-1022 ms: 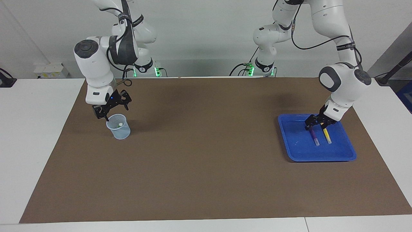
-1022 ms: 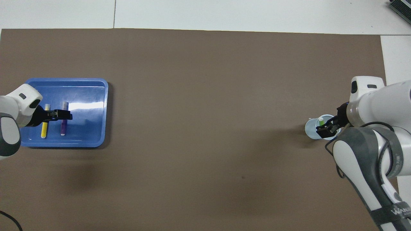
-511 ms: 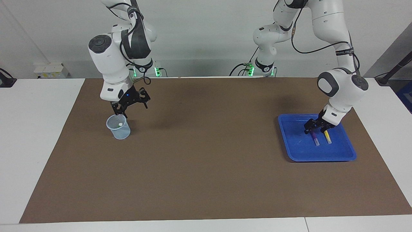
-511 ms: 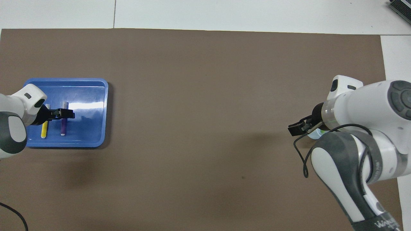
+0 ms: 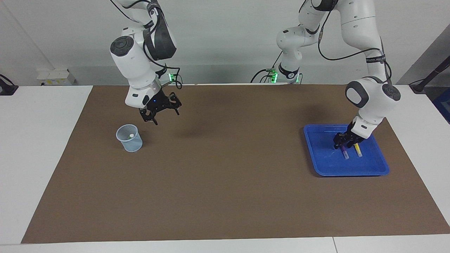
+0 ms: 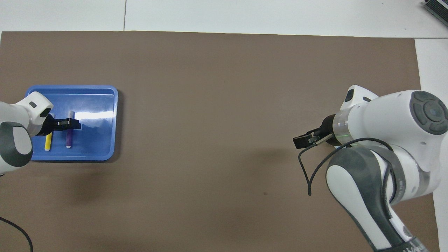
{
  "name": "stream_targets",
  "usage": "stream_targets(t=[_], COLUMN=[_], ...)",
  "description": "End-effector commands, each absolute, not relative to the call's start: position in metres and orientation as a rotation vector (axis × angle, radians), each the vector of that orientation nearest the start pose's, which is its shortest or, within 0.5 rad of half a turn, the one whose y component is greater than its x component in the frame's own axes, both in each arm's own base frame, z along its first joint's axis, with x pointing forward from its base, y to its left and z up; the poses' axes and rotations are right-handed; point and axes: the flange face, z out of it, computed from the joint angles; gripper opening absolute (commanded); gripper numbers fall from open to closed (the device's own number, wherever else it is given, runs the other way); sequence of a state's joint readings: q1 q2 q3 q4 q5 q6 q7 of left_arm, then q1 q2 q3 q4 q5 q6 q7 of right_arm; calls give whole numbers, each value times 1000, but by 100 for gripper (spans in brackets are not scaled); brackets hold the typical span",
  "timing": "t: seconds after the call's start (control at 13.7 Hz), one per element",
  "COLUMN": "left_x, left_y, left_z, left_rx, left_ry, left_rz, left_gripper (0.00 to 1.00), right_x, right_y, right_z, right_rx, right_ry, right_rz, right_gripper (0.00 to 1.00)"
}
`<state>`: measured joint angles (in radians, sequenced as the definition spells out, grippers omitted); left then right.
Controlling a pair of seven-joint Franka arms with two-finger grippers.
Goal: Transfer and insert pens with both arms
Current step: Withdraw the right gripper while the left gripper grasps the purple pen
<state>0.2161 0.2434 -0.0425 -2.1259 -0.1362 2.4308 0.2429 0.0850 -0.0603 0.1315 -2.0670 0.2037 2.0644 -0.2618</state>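
Toward the right arm's end: clear cup (image 5: 129, 140) with a pale pen end (image 5: 131, 135) inside, right gripper (image 5: 166, 117) up over the brown mat (image 5: 225, 175) beside it, wide and empty. Toward the left arm's end: blue tray (image 5: 351, 173) with purple pen (image 5: 345, 153) and yellow pen (image 5: 358, 151) side by side, left gripper (image 5: 342, 144) down low at the purple pen. Not yet closed on it.

2 pens (image 5: 349, 151) side by side in tray (image 5: 379, 168), left arm's end; cup (image 5: 129, 138) at right arm's end.

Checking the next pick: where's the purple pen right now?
The purple pen lies in the blue tray at the left arm's end of the table, beside the yellow pen, under the left gripper.
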Motion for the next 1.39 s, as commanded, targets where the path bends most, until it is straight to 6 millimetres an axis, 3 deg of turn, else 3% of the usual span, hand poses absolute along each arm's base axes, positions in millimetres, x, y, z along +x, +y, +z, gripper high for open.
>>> stream_targets(t=[0.0,0.15,0.22,0.29,0.44,0.66,0.88,1.17,1.31], left_x=[573,573,573,573,573,579,594,600,596], left_y=[103,103,103,102,101,94,87,53,39], left_z=[300,300,300,300,299,308,341,391,413], left_rx=[-3209,-3209,-3210,-3210,-3211,-3221,-3242,-3247,-3300], left_ry=[-25,-25,-27,-25,-34,-58,-199,-438,-690], left_rz=[-148,-150,-151,-151,-145,-121,-24,106,105], left_gripper=[48,21,1,0,0,0,0,0,0], right_x=[528,528,528,526,520,512,511,510,510], right_y=[128,129,129,132,158,184,191,198,197], right_z=[469,468,468,469,469,471,474,473,474], right_rx=[-2896,-2899,-2904,-2907,-2904,-2854,-2843,-2841,-2839], right_ry=[-530,-474,-402,-355,-320,-42,-28,-33,-30], right_rz=[-131,-121,-112,-101,-87,-40,-54,-64,-64], right_gripper=[100,100,100,100,100,100,100,100,100])
